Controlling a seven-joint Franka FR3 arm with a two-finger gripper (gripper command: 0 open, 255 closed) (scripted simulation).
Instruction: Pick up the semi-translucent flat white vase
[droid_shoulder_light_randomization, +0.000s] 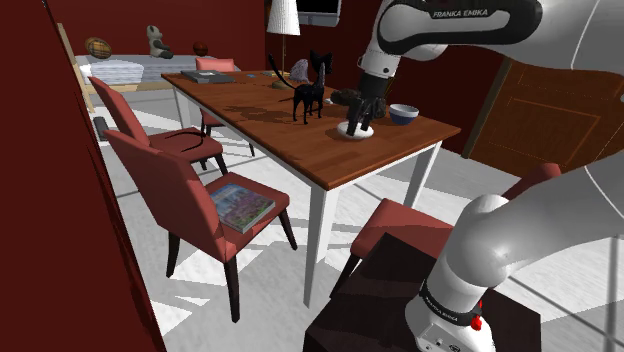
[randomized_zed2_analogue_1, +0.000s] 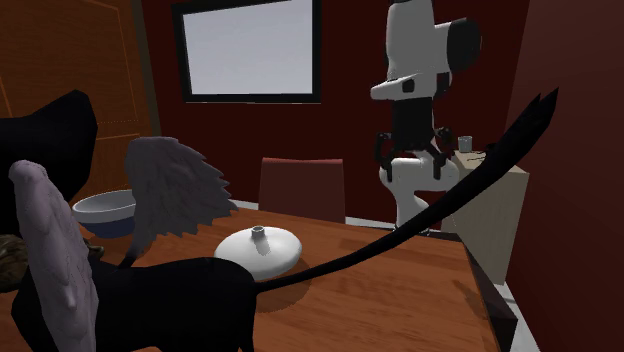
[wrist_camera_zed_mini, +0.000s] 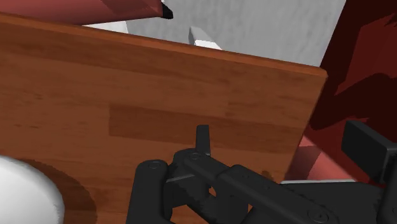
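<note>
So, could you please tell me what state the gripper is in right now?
Black gripper: open or closed cannot be told; not holding the flat white narrow-necked vase, which rests free on the brown wooden table.

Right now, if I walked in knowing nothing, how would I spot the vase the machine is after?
Find the long wooden table with white legs. At the end nearest the robot's stand, beside a black winged cat figure and a blue bowl, sits the vase. It is the only squat, flattened white disc there, with a tiny neck on top.
</note>
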